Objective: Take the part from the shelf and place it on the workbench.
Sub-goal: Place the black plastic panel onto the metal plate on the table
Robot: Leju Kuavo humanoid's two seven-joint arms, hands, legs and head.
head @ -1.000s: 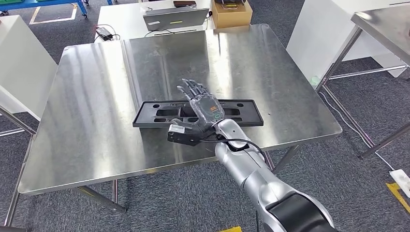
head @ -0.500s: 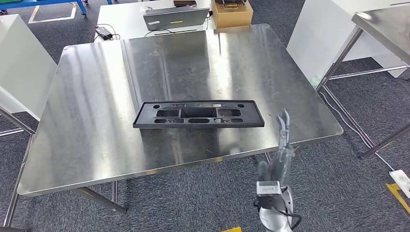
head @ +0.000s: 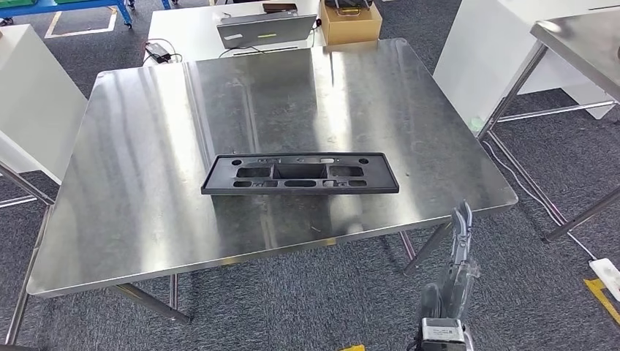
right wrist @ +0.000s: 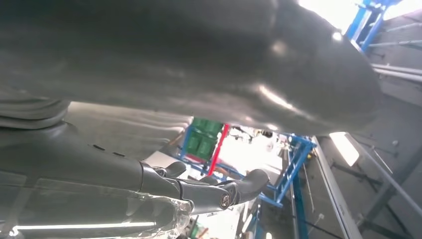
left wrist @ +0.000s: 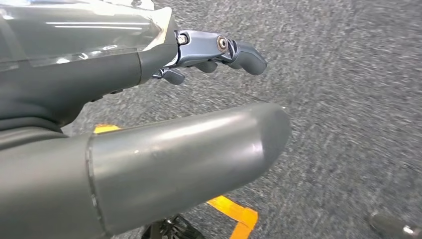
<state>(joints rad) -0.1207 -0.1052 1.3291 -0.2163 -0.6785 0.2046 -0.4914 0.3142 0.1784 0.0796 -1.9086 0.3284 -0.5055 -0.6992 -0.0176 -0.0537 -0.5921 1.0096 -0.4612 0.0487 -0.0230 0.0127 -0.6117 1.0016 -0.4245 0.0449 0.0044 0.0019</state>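
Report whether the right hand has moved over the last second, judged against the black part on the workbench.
Yes. The right hand has pulled back from over the black part, off the workbench, and now sits in front of its near edge, toward the robot.

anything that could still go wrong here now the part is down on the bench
1. The right robot hand is held up in front of the workbench near its front right corner; swinging down or inward, it might clip the steel edge.
2. The black part lies flat and unheld on slick-looking steel, so any knock to the workbench could slide it.
3. A cable trails across the carpet to the right, a possible snag if the robot steps that way.
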